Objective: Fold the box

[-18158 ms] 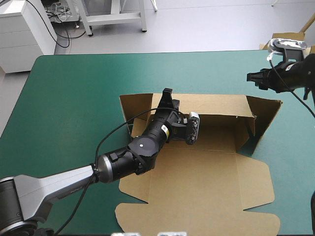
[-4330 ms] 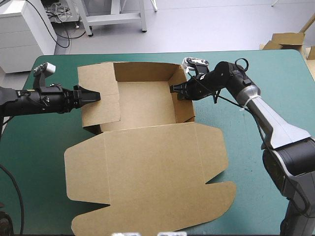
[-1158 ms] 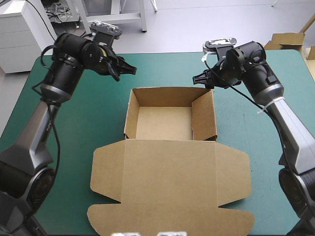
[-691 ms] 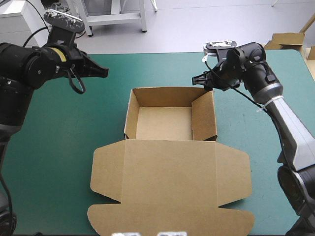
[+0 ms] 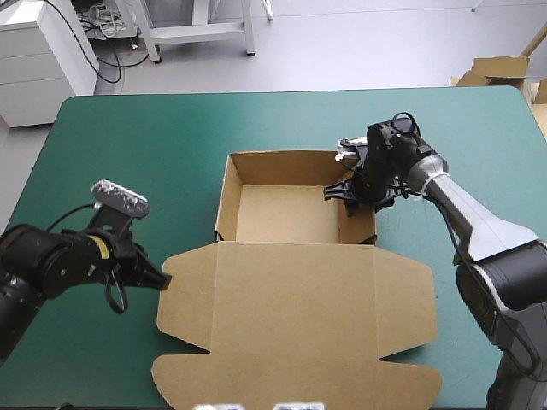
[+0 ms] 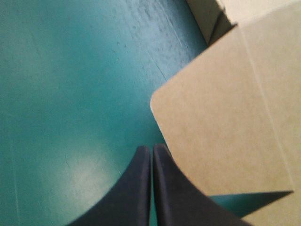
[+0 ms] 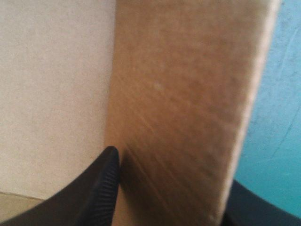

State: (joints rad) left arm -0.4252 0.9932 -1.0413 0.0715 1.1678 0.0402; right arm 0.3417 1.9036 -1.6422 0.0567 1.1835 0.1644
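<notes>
**Left:** the left gripper point(image 5: 160, 280), its two broad black fingers point(image 6: 138, 188) pressed together into a single point and holding nothing, sits over the teal-green table cover point(image 5: 171, 137). Its tip is just beside the rounded left corner of the flat lid point(image 5: 295, 316).

**Centre:** the brown cardboard box point(image 5: 282, 213) stands at mid-table as an open tray with its walls raised. The lid lies spread flat toward the table's near edge.

**Right:** the right gripper point(image 5: 338, 190) straddles the tray's right wall point(image 5: 359, 213), one finger inside and one outside. Both are still closing on the board between them.
</notes>
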